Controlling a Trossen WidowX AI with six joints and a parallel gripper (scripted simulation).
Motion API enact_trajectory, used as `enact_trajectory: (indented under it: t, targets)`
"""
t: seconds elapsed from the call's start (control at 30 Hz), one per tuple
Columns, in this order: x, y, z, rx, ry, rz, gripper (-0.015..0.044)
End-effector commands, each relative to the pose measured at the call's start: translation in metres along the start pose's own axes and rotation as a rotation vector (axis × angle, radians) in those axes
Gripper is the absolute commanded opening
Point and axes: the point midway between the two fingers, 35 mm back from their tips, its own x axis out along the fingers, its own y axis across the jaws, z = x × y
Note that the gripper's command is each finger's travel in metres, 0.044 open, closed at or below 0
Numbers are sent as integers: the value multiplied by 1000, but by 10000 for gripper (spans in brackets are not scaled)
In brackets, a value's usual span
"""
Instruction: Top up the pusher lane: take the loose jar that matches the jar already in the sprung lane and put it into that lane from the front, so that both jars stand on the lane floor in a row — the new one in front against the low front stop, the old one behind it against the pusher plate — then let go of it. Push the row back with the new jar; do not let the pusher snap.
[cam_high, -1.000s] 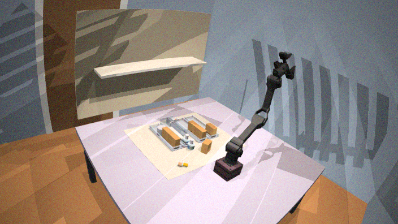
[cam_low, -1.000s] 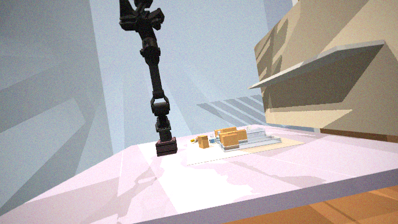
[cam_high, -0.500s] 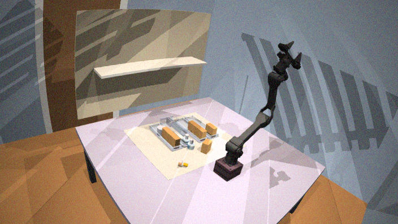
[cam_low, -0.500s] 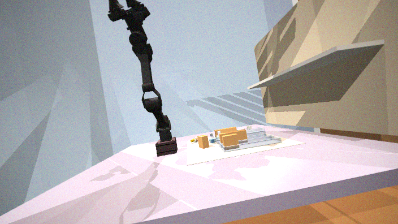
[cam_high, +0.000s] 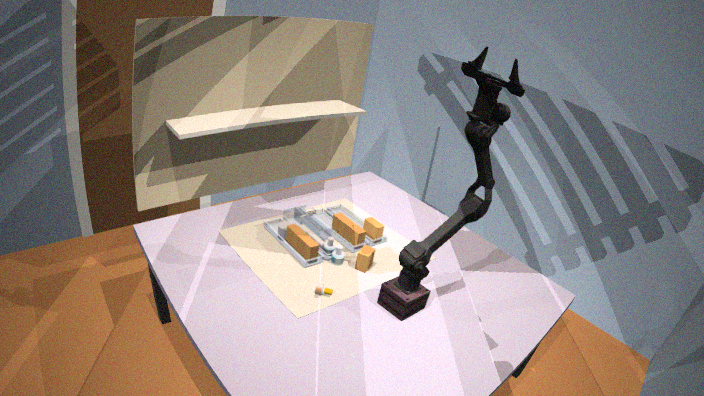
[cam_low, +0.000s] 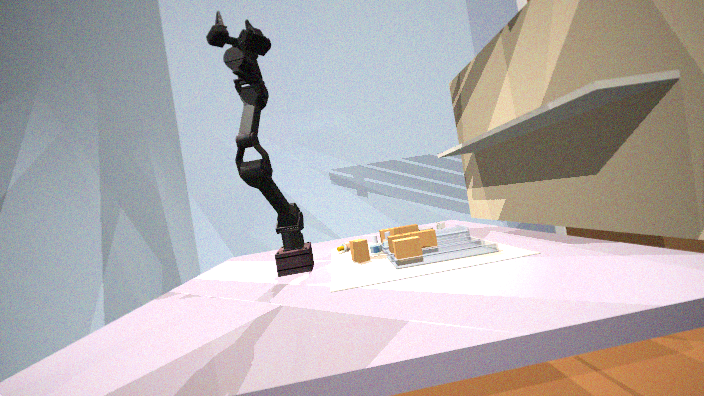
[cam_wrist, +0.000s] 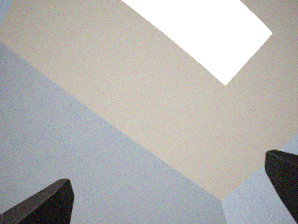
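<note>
My gripper (cam_high: 499, 62) (cam_low: 233, 22) (cam_wrist: 169, 176) is open and empty. It points upward at the top of the raised arm, far above the table. The wrist view shows only ceiling and wall between the fingertips. The grey pusher rack (cam_high: 280, 235) (cam_low: 465, 240) lies on a cream mat (cam_high: 280, 280) (cam_low: 450, 262). A pale jar with a light lid (cam_high: 328, 245) stands at the front of the middle lane. A bluish jar with a light lid (cam_high: 338, 257) (cam_low: 375, 247) stands upright on the mat just in front of it. A small jar with a yellow lid (cam_high: 324, 290) (cam_low: 342, 247) lies on its side nearer the mat's front.
Orange boxes sit in the left lane (cam_high: 301, 241) and the right lane (cam_high: 348, 228), one more (cam_high: 373, 227) at the rack's right side. A loose orange box (cam_high: 365, 258) (cam_low: 359, 250) stands on the mat near the arm's base (cam_high: 404, 299). A shelf (cam_high: 260, 117) hangs on the back panel.
</note>
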Motion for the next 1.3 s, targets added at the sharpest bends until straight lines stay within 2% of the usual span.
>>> enact_trajectory:
  t: [0.0, 0.37, 0.57, 0.73, 1.0, 1.27]
  targets:
    - [1, -65, -40, -96, 91, -179, 440]
    - [-33, -178, -91, -281, 265, -475, 440]
    - [-74, -261, -107, -401, 382, -712, 440]
    - [-120, -323, -108, -487, 473, -910, 440]
    - [-199, -395, -88, -579, 579, -1197, 440]
    - [-311, -448, -54, -629, 721, -1567, 440]
